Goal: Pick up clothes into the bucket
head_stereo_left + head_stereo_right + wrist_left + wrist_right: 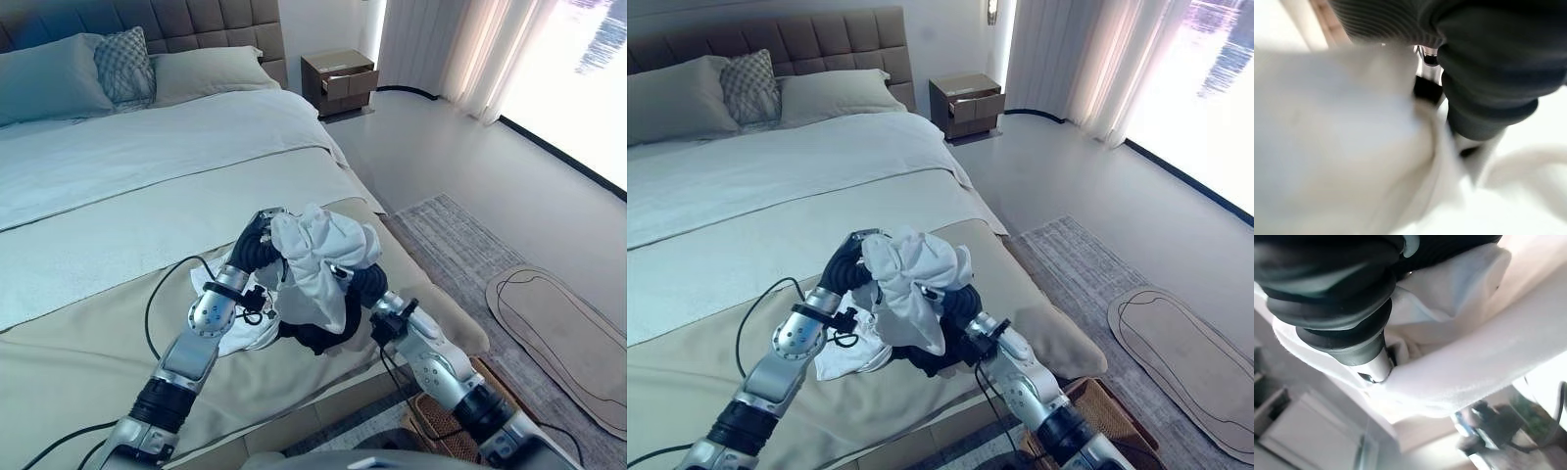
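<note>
White clothes (318, 259) bunched between left hand (257, 242) and right hand (364, 284), above beige bed (88, 323). Fingers buried in cloth, both hands gripping it. Wooden nightstand (339, 81), curtains (460, 49) and rug (460, 255) beyond.

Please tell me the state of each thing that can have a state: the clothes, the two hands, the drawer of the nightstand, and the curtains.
White garment: bunched, lifted above the bed between both hands.
Dark garment: lying on the bed under the white one.
Left hand: gripping the bundle, fingers hidden.
Right hand: gripping the bundle, fingers hidden.
Nightstand drawer: partly pulled out.
Curtains: drawn aside, the window uncovered.
</note>
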